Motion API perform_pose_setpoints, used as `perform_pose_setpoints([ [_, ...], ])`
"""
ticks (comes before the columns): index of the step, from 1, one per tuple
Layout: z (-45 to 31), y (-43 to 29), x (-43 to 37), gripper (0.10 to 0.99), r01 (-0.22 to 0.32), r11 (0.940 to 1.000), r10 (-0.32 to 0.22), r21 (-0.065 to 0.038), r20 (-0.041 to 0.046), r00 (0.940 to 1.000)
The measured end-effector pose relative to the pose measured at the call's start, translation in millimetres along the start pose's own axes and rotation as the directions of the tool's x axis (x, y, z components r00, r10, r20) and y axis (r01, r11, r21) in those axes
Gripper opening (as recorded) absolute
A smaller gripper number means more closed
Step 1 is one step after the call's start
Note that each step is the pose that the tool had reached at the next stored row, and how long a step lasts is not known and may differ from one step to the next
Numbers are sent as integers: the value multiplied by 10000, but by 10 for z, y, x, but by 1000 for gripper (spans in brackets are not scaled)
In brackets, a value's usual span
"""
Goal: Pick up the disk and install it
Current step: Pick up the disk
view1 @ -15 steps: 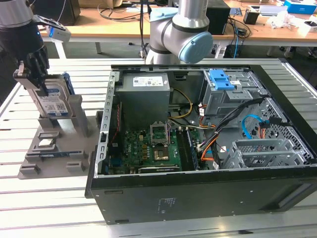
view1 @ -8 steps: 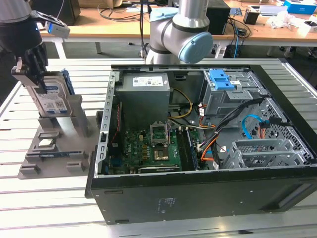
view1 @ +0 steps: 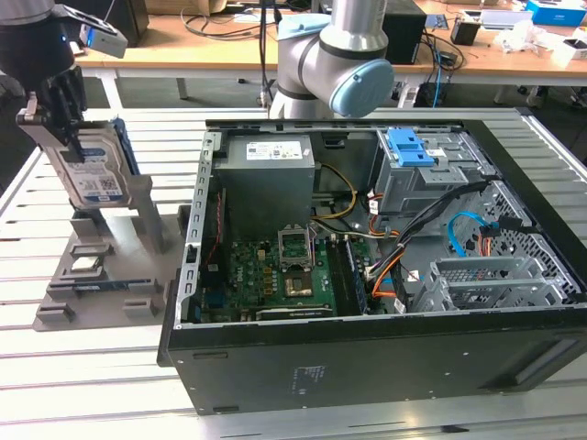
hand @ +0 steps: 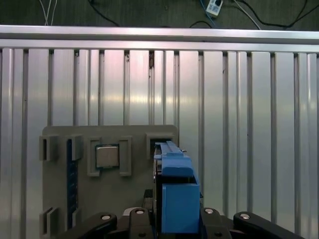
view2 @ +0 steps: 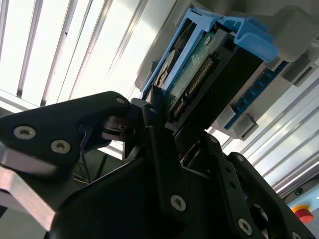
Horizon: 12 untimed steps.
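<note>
The disk (view1: pixel 92 174), a silver drive with a white-and-blue label in a blue frame, stands on edge over the grey holder (view1: pixel 101 284) at the exterior view's left. My gripper (view1: pixel 55 124) comes down on its upper end and is shut on the disk. In the first wrist view the blue frame of the disk (hand: pixel 177 194) sits between the black fingers (hand: pixel 219 216). In the second wrist view the disk (view2: pixel 199 74) shows its green circuit side, clamped at its end by my gripper (view2: pixel 149 112). I cannot tell whether its lower edge still rests in the holder's slot.
The open computer case (view1: pixel 367 367) lies at the exterior view's right, with a blue drive bay (view1: pixel 410 147) at its far end and a grey power supply (view1: pixel 269 170). A small square chip (hand: pixel 106 156) sits in the holder. The arm's base (view1: pixel 330 55) stands behind the case.
</note>
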<state>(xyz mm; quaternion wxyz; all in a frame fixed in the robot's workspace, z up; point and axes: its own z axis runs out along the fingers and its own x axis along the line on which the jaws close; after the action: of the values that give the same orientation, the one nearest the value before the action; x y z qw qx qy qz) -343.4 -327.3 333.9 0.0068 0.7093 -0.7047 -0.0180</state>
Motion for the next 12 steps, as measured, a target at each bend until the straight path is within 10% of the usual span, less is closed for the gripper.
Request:
perform_pose_setpoints([
  [12, -244, 10, -6, 365, -2, 10000, 2, 0, 1, 10000],
])
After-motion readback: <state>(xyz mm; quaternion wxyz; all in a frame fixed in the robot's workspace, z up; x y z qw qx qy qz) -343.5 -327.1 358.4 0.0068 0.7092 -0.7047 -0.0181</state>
